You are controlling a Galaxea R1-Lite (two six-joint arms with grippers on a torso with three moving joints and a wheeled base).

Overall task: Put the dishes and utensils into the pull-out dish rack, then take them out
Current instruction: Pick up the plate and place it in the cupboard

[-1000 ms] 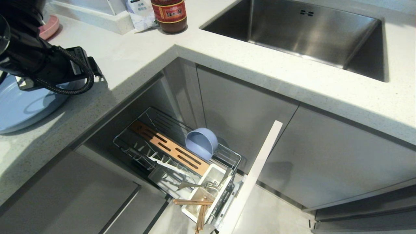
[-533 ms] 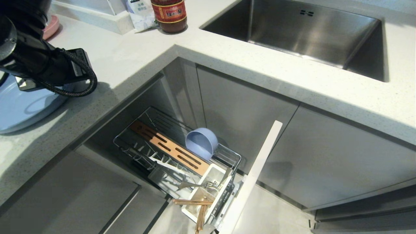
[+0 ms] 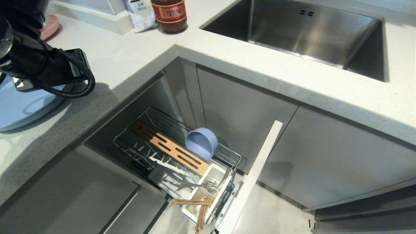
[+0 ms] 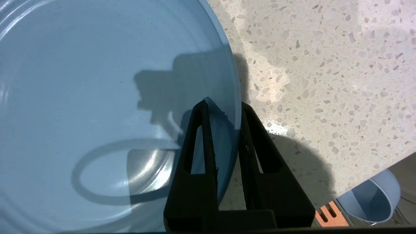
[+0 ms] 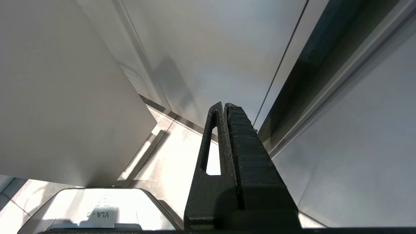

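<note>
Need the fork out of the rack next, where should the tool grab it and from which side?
Grip the fork by its slim handle from above. It lies tilted across the white utensil box, handle reaching out over the rack, tines by the box wall.

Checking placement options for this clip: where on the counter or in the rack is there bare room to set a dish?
Free: counter between the plate and the sink; the rack prong rows beside the wooden strip. Crowded: the utensil box with fork and chopsticks; the bowl fills the rack's far side.
</note>
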